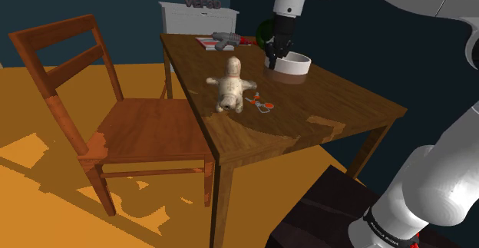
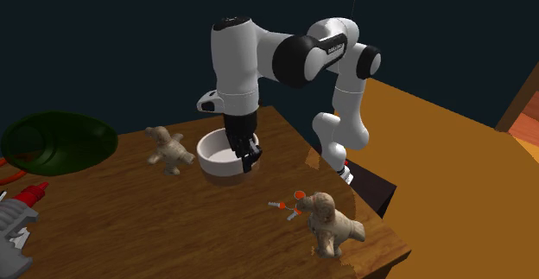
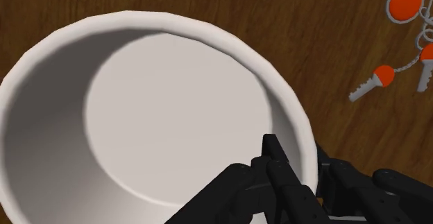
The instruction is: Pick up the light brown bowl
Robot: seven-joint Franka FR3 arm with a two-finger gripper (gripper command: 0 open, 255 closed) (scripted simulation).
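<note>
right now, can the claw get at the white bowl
Looks like yes: the claw sits right at the rim of the bowl, straddling its wall, and the keys lie well apart, with nothing in between.

Table (image 3: 312, 35) first: dark brown wood, the grain showing plainly, with a soft sheen on top. The bowl (image 3: 159, 20) is white, smooth and matt, of no material I can name. The gripper (image 3: 295, 157) is all black and matt. Keys (image 3: 371, 82): grey, metal-looking blades and flat orange heads. In the shoulder view, the doll (image 1: 232, 85) at eight o'clock of the bowl looks rough and mottled. The chair (image 1: 146, 127), at nine o'clock of the table, is smooth reddish wood. The arm (image 2: 237, 57) has a white, glossy shell.
</note>
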